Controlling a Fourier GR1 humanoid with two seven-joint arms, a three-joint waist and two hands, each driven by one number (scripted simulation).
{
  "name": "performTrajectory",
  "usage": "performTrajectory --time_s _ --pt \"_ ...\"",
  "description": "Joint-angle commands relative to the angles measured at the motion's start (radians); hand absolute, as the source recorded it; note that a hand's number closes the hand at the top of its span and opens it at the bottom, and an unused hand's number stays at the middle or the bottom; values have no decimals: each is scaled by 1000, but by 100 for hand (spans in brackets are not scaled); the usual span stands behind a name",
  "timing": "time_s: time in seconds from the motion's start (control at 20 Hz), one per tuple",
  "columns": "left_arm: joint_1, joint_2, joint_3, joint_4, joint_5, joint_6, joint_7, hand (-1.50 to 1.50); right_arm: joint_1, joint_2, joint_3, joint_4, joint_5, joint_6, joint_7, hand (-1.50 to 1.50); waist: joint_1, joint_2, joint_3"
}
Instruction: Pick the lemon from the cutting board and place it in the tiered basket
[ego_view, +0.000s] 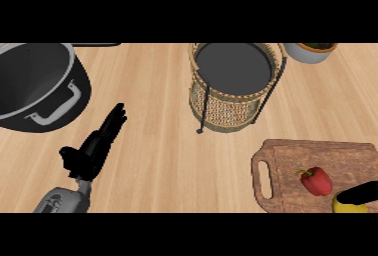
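Note:
A yellow lemon (347, 206) lies at the lower right corner of the wooden cutting board (295, 155), partly cut off by the view's edge. My right hand (362, 192) shows only as black fingers lying over the lemon's top; how they curl is hidden. A red bell pepper (317, 181) sits on the board just left of the lemon. The tiered wicker basket (231, 85) with a dark top tray stands at the upper middle. My left hand (94, 145) rests open at the lower left, fingers straight and pointing up, far from the board.
A large black pot (40, 85) with a grey handle fills the upper left. A white pot holding a plant (314, 50) stands at the upper right, beside the basket. Bare wood counter lies between basket and board.

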Motion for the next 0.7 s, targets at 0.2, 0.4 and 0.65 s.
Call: performTrajectory --time_s 0.2,0.4,0.65 --pt "-6 -18 10 26 -5 -13 -11 0 -28 163 8 5 128 20 242 -150 3 0 3" --pt "1 -16 0 -25 -20 4 23 0 39 204 -10 26 183 2 242 -150 1 -2 4" --pt "1 -46 -3 -12 -23 3 6 0 29 254 -71 68 187 41 220 -150 4 0 5"
